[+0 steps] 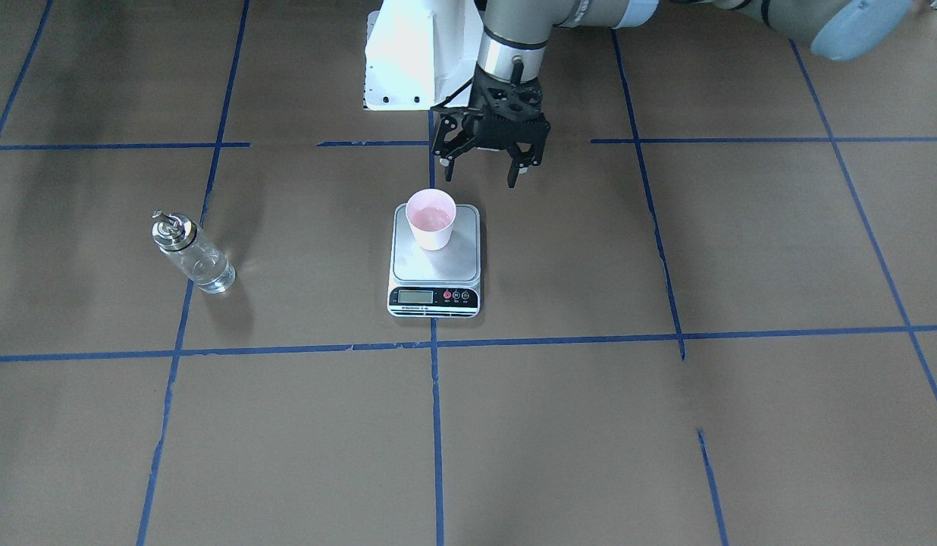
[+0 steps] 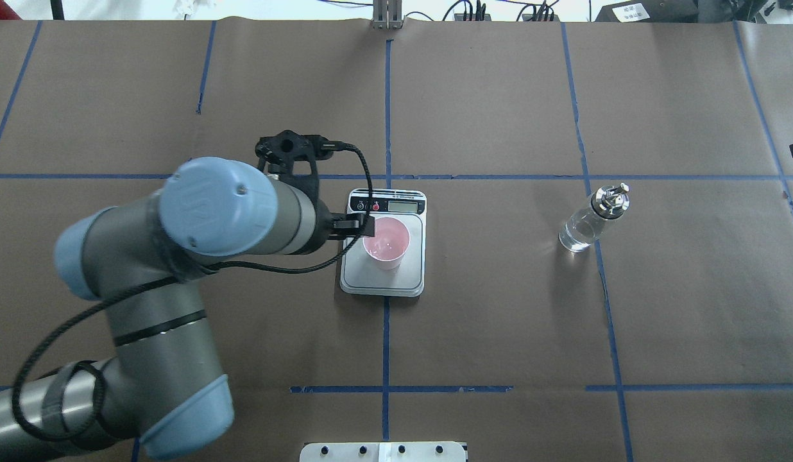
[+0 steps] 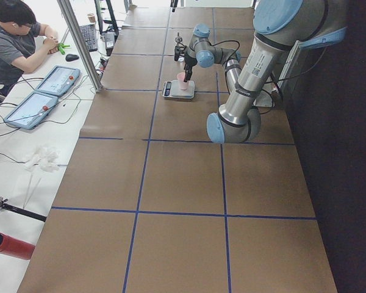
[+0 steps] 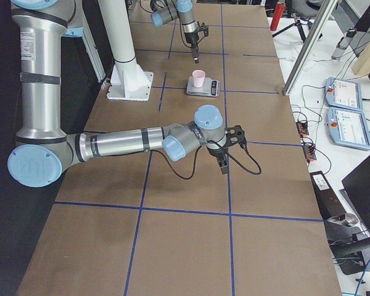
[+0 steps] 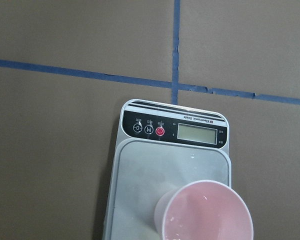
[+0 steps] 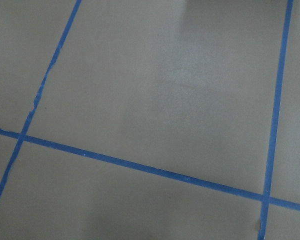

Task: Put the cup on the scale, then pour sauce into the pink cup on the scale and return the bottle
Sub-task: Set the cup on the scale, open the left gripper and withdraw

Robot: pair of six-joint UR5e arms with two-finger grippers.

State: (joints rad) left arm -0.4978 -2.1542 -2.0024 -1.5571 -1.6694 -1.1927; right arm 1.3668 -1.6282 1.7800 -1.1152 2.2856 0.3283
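Observation:
The pink cup [image 1: 430, 218] stands upright on the steel platform of the scale [image 1: 435, 267], toward its robot-side end. Both also show in the overhead view, cup [image 2: 386, 242] and scale [image 2: 383, 282], and in the left wrist view, cup [image 5: 205, 212] and scale [image 5: 155, 170]. My left gripper [image 1: 480, 176] is open and empty, raised just behind the cup on the robot's side. The glass bottle [image 1: 192, 254] with its silver cap stands apart on the table, well to my right [image 2: 589, 221]. My right gripper [image 4: 225, 163] hovers high over bare table, far from the scale; I cannot tell if it is open.
The white robot base mount [image 1: 408, 61] stands behind the scale. Blue tape lines [image 1: 435, 425] cross the brown table cover. An operator [image 3: 12, 36] sits at a side desk with tablets [image 3: 39, 101] beyond the table's far edge.

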